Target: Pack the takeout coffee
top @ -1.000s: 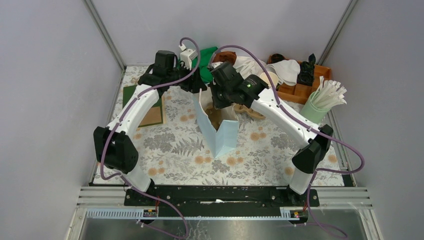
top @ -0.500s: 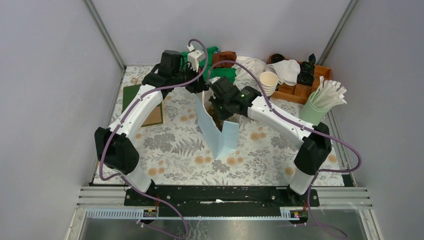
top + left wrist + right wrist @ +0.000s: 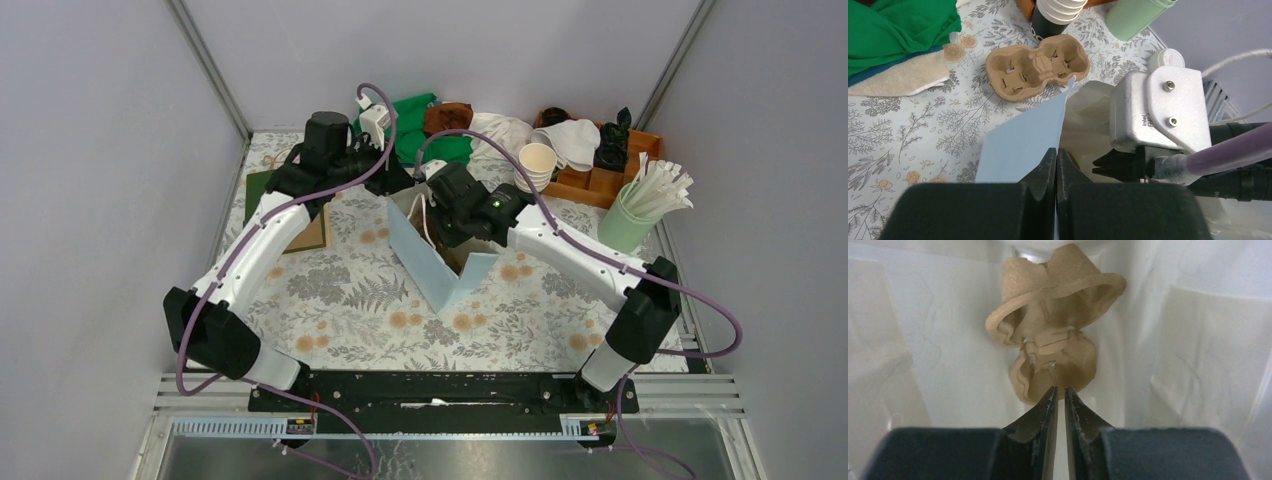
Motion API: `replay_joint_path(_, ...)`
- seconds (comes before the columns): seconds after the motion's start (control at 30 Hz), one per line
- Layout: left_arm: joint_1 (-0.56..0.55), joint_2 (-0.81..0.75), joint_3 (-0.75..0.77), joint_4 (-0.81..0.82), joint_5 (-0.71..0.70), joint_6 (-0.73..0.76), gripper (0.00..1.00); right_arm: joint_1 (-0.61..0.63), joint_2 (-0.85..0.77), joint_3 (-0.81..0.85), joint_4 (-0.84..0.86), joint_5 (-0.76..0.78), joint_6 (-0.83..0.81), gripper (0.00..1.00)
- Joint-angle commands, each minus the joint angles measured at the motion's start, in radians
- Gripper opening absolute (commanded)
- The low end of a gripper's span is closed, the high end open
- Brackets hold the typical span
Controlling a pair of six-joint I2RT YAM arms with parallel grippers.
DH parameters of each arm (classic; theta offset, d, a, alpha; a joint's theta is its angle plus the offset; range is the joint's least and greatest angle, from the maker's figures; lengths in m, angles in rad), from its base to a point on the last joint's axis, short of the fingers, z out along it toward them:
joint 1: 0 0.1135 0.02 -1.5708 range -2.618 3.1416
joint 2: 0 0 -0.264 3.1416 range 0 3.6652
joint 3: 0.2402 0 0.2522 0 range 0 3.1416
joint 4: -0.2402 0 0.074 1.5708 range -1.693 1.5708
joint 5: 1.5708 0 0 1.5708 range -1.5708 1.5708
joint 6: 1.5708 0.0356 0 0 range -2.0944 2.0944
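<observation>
On the flower-printed tablecloth [image 3: 340, 290], the left gripper [image 3: 1056, 152] has its fingers pressed together on the top edge of the pale blue paper bag [image 3: 428, 268], which stands open near the middle. The right gripper [image 3: 1058, 390] reaches down inside the bag, its fingers a narrow slit apart, tips at the near edge of a brown moulded pulp cup tray [image 3: 1055, 305]. A second brown pulp tray [image 3: 1035, 67] lies on the cloth just beyond the bag. Further right stand stacked cream paper cups [image 3: 537, 162] and a pale green holder of white sticks [image 3: 628, 215]. Where the lidded takeout coffee is, I cannot tell.
</observation>
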Motion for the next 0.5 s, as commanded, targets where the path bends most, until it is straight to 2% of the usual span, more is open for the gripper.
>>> replay_joint_path(0.0,-0.002,-0.059,-0.033,0.1,0.026,-0.067,0.0,0.016,0.001,0.095,-0.005,0.01,-0.031,0.13)
replay_joint_path(0.07,-0.004,-0.068,-0.06,0.115,0.028,-0.081,0.0,0.023,0.017,0.121,-0.009,0.022,-0.039,0.0)
replay_joint_path(0.47,-0.004,-0.08,-0.142,0.19,-0.001,-0.139,0.0,0.088,-0.002,0.008,-0.009,0.095,-0.065,0.0)
